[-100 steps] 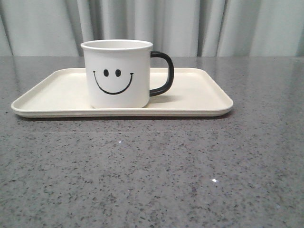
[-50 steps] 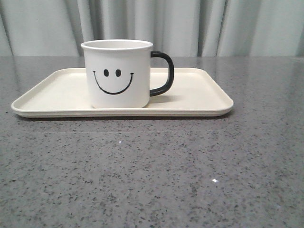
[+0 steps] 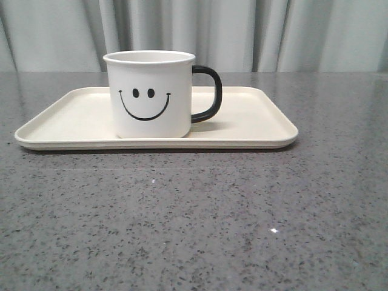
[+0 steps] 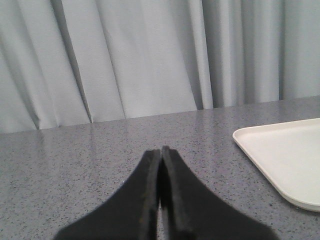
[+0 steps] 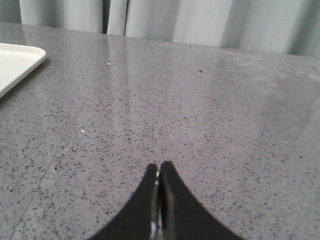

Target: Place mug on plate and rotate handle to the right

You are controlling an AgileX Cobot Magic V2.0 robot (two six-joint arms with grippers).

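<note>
The plate (image 3: 254,118) lies flat on the grey speckled worktop (image 3: 194,218) with its long axis running from 9 to 3 o'clock in the front view; its low rim is unobstructed all the way round, and bare worktop spreads wide toward 6 o'clock and past both short ends; a pale curtain (image 3: 242,33) closes off the far edge at 12 o'clock. The mug (image 3: 150,94) stands upright on the plate, left of the plate's centre and nearer its front rim; the smiley face looks toward the camera at 6 o'clock; the handle (image 3: 209,94) sticks out at 3 o'clock, over the bare right half of the plate. Neither arm shows in the front view. In the left wrist view the left hand (image 4: 160,152) has its fingers pressed together, holding nothing, above open worktop, with a rounded corner of the plate nearby; in the right wrist view the right hand (image 5: 158,167) is likewise closed on nothing, low over bare worktop, a plate corner well apart from it.
</note>
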